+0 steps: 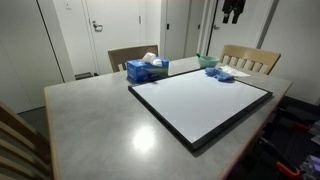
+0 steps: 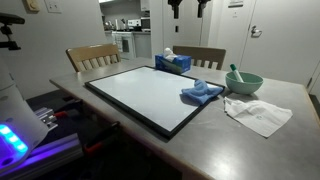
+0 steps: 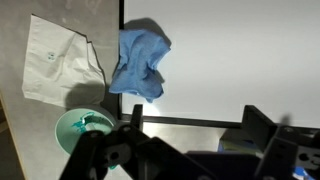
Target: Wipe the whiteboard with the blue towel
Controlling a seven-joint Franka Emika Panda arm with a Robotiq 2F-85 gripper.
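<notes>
A plain room with white doors (image 1: pixel 110 25) surrounds a grey bench (image 1: pixel 90 110), and wooden chairs (image 2: pixel 92 55) are drawn up at its far side. The whiteboard (image 2: pixel 140 90), white with a thin black frame, lies flat on the bench and takes up much of the top.

The blue towel (image 2: pixel 202 93) sits crumpled on the whiteboard at the edge nearest a green bowl (image 2: pixel 243 81). In the wrist view the blue towel (image 3: pixel 140 62) lies mostly on the white surface, and one side reaches over the black frame. In an exterior view it shows at the far corner of the whiteboard (image 1: pixel 200 105) as a small blue heap (image 1: pixel 220 73).

The bowl stands on the bare bench just beside that edge, with something upright in it that I cannot make out. A white cloth (image 2: pixel 258 114) lies flat on the bench near the bowl, off the board; the wrist view shows it (image 3: pixel 62 60) beside the towel, across the frame. A blue tissue box (image 2: pixel 173 63), with a white tissue sticking up, stands on the bench just beyond the board's far edge.

The gripper (image 2: pixel 189 10) hangs high above the bench, well clear of everything on it, at the top edge of both exterior views (image 1: pixel 232 10). In the wrist view its jaws stand wide apart with nothing between them.
</notes>
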